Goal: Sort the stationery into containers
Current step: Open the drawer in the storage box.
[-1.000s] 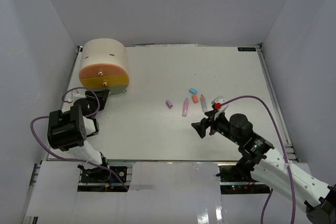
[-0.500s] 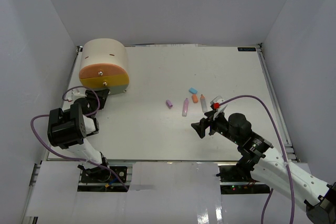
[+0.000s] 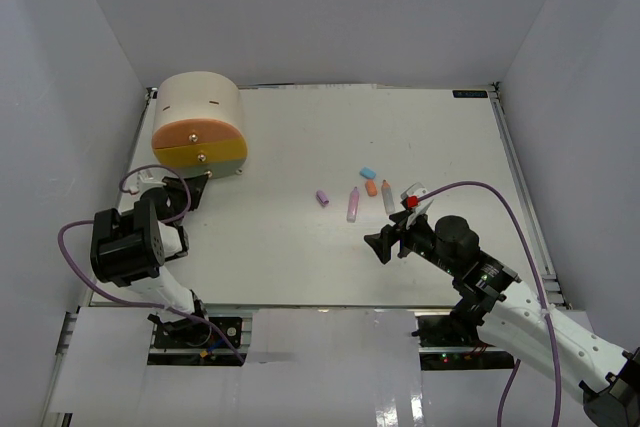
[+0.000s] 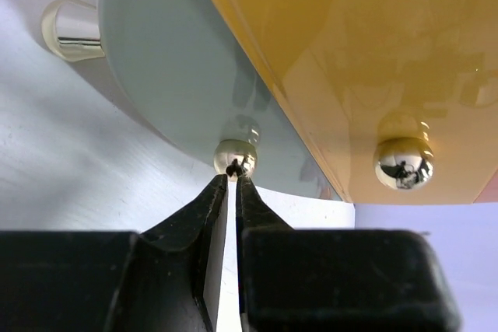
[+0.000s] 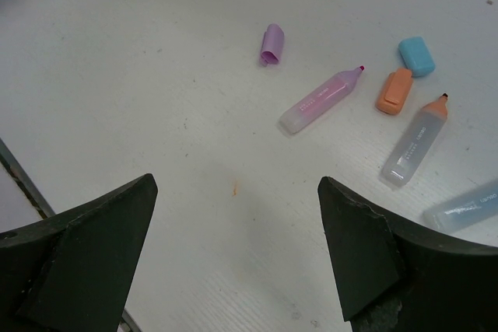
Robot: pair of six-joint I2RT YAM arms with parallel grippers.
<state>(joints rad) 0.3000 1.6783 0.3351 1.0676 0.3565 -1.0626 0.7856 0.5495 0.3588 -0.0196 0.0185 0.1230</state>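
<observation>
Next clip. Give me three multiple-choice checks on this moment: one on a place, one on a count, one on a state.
1. The left hand has its fingertips at: A the grey-green drawer's knob; B the yellow drawer's knob; C a marker.
2. Count of short cap-like pieces in the right wrist view: A one; B three; C five.
3. The right hand is: A shut on a marker; B shut on a cap; C open and empty.
Answers: 1 A, the closed tips meet the knob on the grey-green front. 2 B, one purple, one blue, one orange. 3 C, its jaws stand wide apart with nothing between them.
</observation>
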